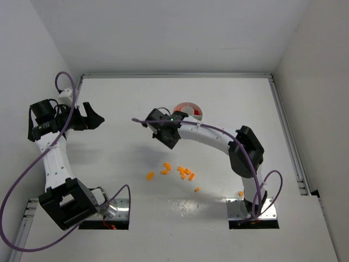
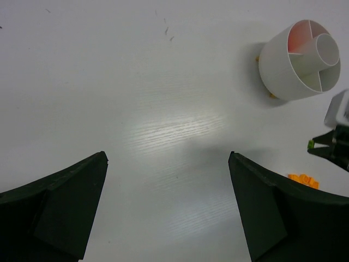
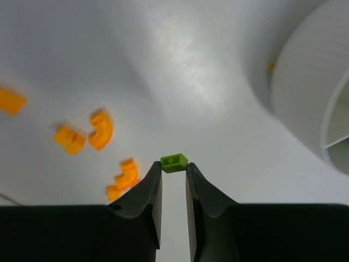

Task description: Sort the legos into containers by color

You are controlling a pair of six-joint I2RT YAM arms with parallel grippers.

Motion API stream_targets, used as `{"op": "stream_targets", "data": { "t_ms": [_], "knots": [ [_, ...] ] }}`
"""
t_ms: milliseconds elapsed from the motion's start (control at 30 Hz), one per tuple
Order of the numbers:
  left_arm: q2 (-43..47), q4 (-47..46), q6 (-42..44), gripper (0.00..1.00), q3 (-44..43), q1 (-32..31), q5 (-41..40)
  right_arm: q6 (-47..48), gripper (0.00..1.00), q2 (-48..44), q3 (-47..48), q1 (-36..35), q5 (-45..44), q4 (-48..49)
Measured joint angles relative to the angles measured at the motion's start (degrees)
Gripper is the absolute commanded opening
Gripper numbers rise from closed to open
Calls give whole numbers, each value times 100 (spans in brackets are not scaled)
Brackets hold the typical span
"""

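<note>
The dish (image 2: 278, 73) is borne on a white table (image 1: 136, 98). The left gripper (image 2: 168, 155) is held well apart from the dish, its fingers spread wide on nothing. The right gripper (image 3: 173, 173) is poised near the dish. Orange legos (image 3: 101, 131) are scattered farther from the dish. A green lego (image 3: 174, 162) is pinched at the very fingertips. It is judged light, stiff and slick, and is best taken across flat opposite sides, since so shallow a pinch could let it be squirted out.

A white table (image 1: 240, 103) with faint wood grain is boxed in by plain white walls (image 1: 180, 38) on the left, far and right. A metal rail (image 1: 286, 131) lines its right edge, and soft light glares off its near middle
</note>
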State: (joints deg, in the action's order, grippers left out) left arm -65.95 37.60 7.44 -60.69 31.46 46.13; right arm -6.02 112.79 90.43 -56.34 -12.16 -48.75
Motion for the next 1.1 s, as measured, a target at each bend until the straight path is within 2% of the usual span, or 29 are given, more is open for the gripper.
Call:
{"op": "stream_targets", "data": {
  "t_ms": [300, 833, 1100],
  "knots": [
    [-24, -109, -68, 99, -2, 0, -2, 87, 0, 566, 1405, 820, -291, -57],
    [-264, -282, -256, 99, -28, 0, -4, 151, 0, 1045, 1875, 1456, -538, -96],
    [-330, -389, -328, 99, -33, 0, -4, 151, 26, 1104, 1923, 1574, -555, -98]
  ]
}}
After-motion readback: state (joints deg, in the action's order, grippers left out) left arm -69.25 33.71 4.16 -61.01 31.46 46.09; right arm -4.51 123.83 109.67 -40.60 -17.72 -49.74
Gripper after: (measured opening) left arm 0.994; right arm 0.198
